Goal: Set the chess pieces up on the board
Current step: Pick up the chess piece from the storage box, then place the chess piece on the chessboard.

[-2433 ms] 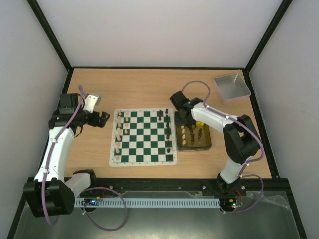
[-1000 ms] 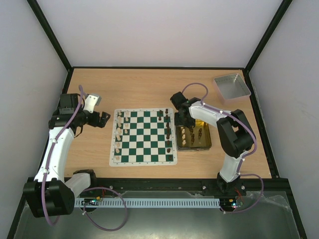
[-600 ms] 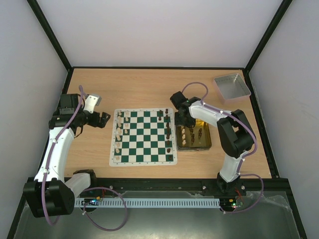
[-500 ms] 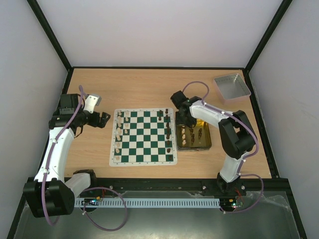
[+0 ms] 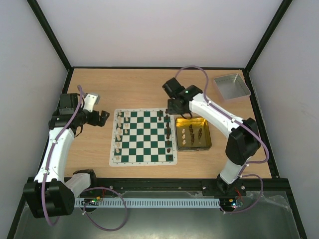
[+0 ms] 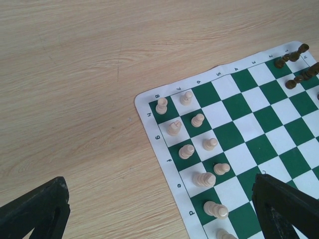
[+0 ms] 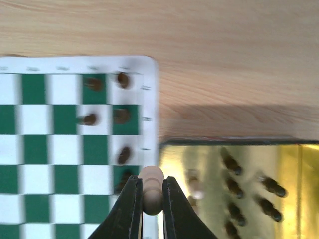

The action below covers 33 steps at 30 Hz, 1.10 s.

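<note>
Lifted off the shiny gold tray (image 5: 202, 120), the right hand (image 7: 151, 181) now hangs over the right edge of the flat checkered board (image 5: 143, 134), pinching a smooth, rounded cream piece (image 7: 151, 193). The left hand (image 5: 102, 118) gapes wide over bare wood-grain bench (image 5: 139, 89) beside the board's left edge.

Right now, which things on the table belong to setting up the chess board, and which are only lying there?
Belong to the job: the board; chess pieces standing on it; cream piece gripped in the right hand; gold tray holding spare pieces.
Lying about: grey metal tray, far right corner.
</note>
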Motion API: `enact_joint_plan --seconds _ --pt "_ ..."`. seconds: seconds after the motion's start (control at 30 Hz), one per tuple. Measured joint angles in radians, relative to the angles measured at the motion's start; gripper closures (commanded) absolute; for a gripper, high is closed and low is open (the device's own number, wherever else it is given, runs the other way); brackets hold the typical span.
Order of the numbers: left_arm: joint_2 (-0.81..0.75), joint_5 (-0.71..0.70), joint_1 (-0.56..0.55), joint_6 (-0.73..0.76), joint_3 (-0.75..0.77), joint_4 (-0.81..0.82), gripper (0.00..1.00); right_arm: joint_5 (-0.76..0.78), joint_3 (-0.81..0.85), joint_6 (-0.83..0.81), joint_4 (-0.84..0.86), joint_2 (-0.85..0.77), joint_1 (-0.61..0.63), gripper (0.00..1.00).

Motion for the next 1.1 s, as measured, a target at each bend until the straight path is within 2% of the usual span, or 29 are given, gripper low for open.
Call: enact_joint_plan --seconds 0.2,0.5,0.9,1.1 --pt "0.0 -0.019 0.0 -0.026 0.0 0.021 0.01 0.001 0.285 0.039 -0.065 0.094 0.158 0.94" --pt "0.002 -0.087 0.0 -0.05 -0.005 0.051 0.01 -0.019 0.595 0.071 -0.138 0.382 0.301 0.95" --pt "0.016 -0.213 0.004 -0.092 -0.008 0.09 0.01 -0.048 0.661 0.126 -0.163 0.494 0.43 0.95" --pt "0.036 -0.306 0.074 -0.133 -0.013 0.134 0.01 -0.07 0.677 0.142 -0.157 0.549 0.465 0.95"
